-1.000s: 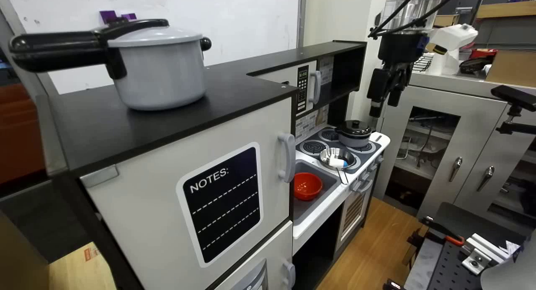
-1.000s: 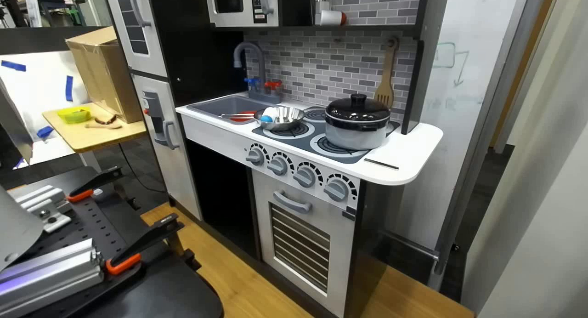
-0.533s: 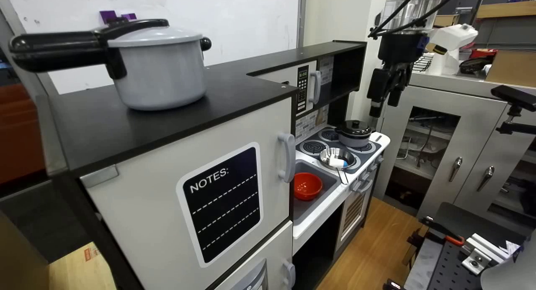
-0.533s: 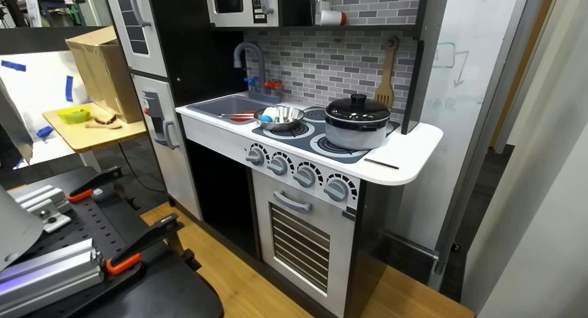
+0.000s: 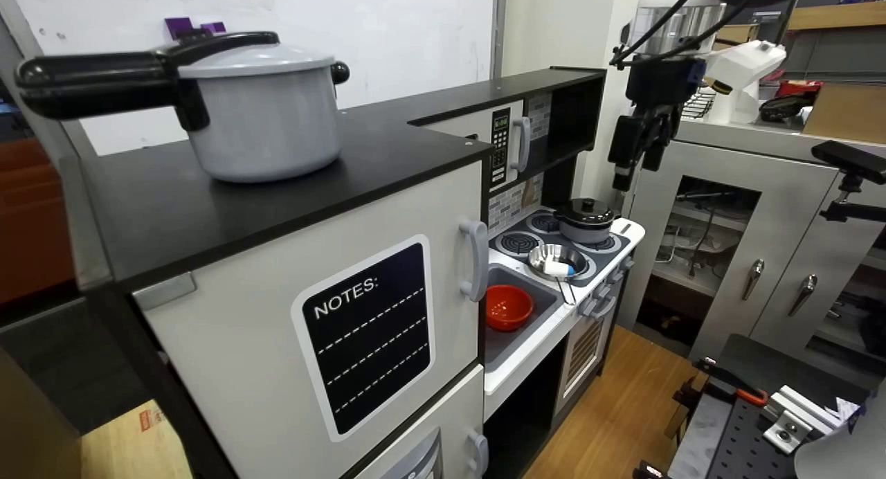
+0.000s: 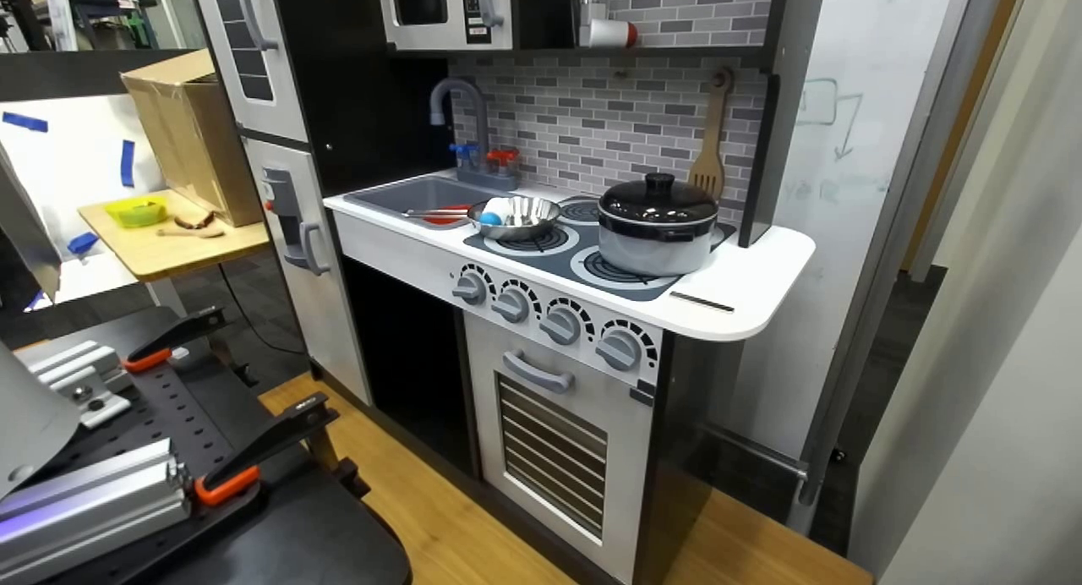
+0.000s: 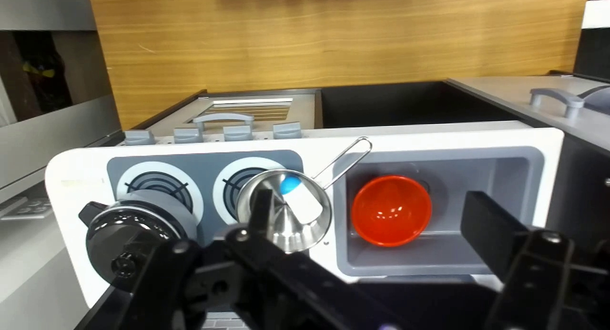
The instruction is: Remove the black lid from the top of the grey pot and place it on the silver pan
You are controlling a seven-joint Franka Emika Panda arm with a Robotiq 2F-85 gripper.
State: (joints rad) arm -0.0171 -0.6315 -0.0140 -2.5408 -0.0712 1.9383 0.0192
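Hand hangs spread wide, black lid resting on grey pot.

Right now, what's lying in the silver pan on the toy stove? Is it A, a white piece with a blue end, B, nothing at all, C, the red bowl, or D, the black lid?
A: the wrist view shows a white piece with a blue end inside the silver pan, while the black lid sits on the grey pot in both exterior views.
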